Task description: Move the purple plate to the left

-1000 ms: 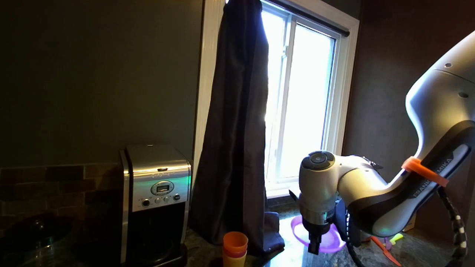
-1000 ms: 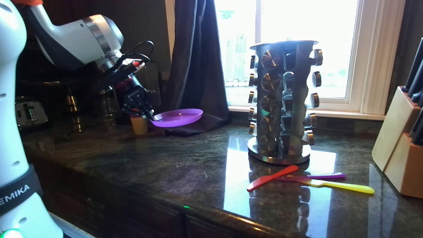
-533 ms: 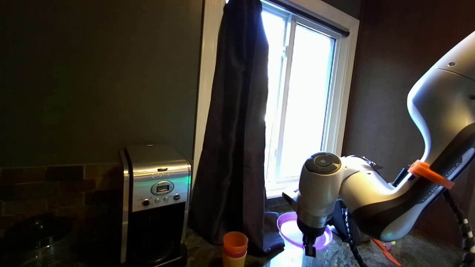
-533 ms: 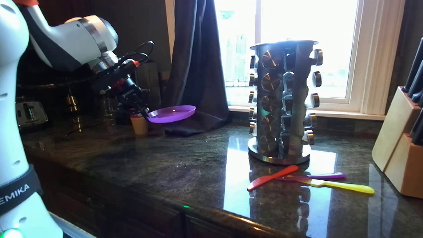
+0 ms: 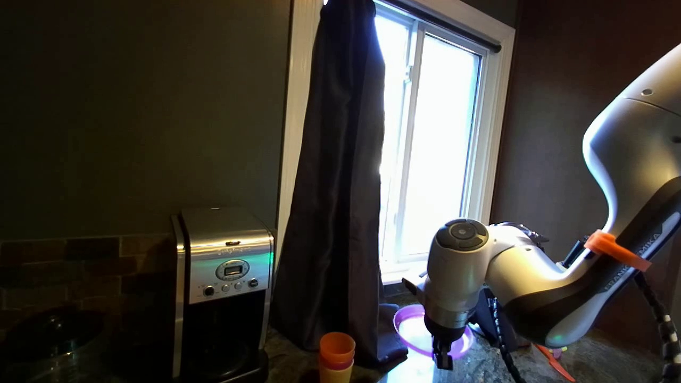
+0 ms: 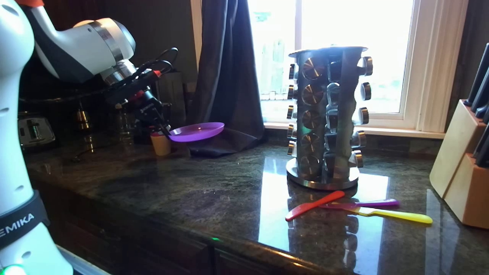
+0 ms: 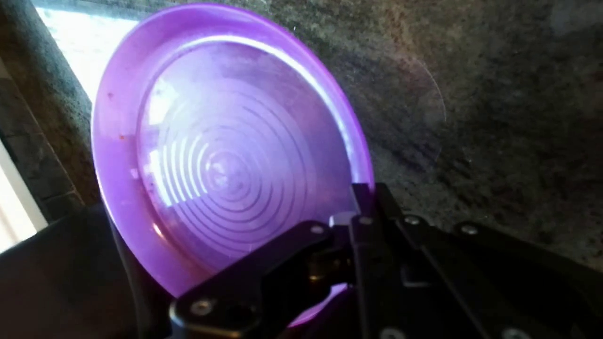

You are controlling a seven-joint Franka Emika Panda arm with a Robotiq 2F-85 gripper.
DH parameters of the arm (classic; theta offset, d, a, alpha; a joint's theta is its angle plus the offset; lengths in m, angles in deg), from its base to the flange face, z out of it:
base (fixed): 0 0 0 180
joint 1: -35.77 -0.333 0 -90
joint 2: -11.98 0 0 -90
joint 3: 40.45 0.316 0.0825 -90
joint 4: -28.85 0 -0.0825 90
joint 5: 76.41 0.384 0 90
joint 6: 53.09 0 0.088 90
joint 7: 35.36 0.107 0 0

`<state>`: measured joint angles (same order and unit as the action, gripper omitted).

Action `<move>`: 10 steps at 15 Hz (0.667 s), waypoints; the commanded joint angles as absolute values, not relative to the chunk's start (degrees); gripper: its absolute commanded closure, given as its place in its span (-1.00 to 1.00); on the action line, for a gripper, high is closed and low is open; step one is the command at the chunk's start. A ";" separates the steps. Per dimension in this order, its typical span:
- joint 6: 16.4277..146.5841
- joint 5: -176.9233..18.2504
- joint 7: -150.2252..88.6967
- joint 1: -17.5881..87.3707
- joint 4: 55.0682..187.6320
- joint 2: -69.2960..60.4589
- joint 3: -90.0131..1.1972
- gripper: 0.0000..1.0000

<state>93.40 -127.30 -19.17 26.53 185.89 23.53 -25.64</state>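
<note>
The gripper [image 7: 370, 194] clamps the rim of the purple plate [image 7: 231, 155], hiding part of it; the plate spreads out from the fingertips [image 7: 385, 201]. In an exterior view, the arm [image 5: 526, 276] masks part of the plate; stacked cups [image 5: 337, 360], apart from the gripper, are cut off below.

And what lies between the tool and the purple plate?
Nothing that shows: in the wrist view, the tool clasps the purple plate directly by its rim.

The bent arm [image 5: 532, 276] angles its clenched claw [image 7: 370, 192] downward.
</note>
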 commanded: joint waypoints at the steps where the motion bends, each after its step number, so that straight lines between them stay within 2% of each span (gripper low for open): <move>1: 92.14 -124.33 -26.72 22.15 184.08 20.44 -23.58 0.98; 10: 86.46 -104.93 -45.21 15.25 182.66 19.22 -20.88 0.98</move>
